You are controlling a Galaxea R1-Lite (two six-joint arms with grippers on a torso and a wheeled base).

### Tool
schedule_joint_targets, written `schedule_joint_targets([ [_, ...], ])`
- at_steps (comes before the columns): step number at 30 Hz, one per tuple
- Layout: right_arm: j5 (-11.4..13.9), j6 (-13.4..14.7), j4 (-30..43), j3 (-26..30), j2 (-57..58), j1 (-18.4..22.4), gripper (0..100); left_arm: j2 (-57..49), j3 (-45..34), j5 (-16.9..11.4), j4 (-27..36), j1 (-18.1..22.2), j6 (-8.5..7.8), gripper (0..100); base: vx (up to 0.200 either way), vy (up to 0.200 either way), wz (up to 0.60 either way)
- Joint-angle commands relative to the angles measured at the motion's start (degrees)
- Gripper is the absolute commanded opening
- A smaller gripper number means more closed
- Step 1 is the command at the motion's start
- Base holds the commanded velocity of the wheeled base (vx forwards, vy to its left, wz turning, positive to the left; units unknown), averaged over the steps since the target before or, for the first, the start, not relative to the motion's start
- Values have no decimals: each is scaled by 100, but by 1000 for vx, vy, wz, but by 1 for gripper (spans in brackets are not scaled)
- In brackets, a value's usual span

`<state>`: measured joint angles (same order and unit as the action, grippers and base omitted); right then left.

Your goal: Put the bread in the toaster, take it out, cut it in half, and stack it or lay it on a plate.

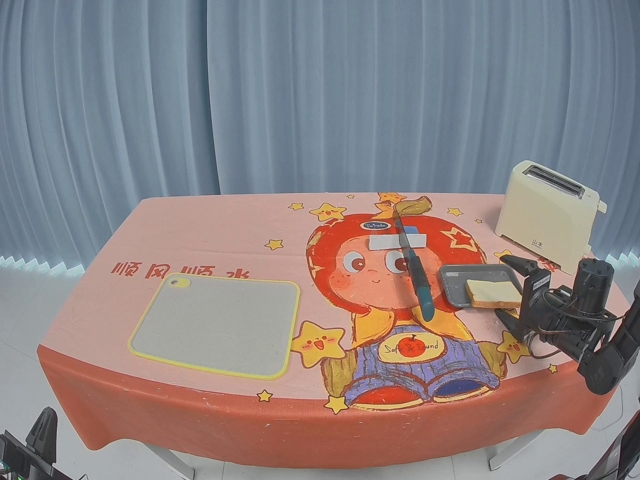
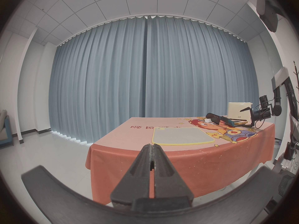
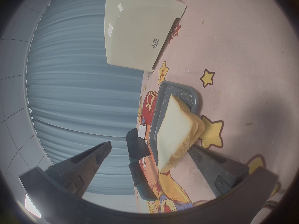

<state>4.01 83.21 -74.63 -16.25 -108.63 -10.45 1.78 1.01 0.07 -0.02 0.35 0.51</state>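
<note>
Hanging nearest of all, the left gripper [image 2: 152, 153] sits off the table's [image 1: 220, 235] front edge, well apart from the tray [image 1: 460, 276] and far to its left, with its fingers pressed together on nothing.

On the cloth, a grey cutting board [image 1: 217, 325] with a yellow rim lies flat, also well to the left of the tray and a little nearer the front.

The right gripper [image 1: 508, 288] is at the tray's right end, low over the table. Its fingers [image 3: 90, 162] stand wide apart, with the bread [image 1: 493, 293] between them. One finger is close beside the slice's edge; whether it touches cannot be told.

The bread is a single pale slice resting on the tray's near right corner and overhanging the rim on the gripper's side.

Just left of the tray, a knife [image 1: 417, 275] with a blue handle lies sloped, its blade propped on a small white holder [image 1: 387, 241] farther back.

Behind the tray and to its right, the cream toaster [image 1: 543, 218] stands upright near the table's far right edge.

A blue-grey curtain [image 1: 320, 75] hangs beyond the table.
</note>
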Motion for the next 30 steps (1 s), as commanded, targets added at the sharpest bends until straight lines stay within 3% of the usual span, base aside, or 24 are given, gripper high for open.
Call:
schedule_joint_targets([
  [1,3,-7,-43,-10,-141,131,100,7,-101,1,-6,0,2,0,0,0,0],
  [13,12,2,-69,17,-150,131,100,7,-101,1,-6,0,2,0,0,0,0],
  [14,12,2,-69,25,-150,131,0,-2,-101,1,-6,0,2,0,0,0,0],
  [30,3,-16,-69,254,-141,131,0,7,-101,1,-6,0,2,0,0,0,0],
])
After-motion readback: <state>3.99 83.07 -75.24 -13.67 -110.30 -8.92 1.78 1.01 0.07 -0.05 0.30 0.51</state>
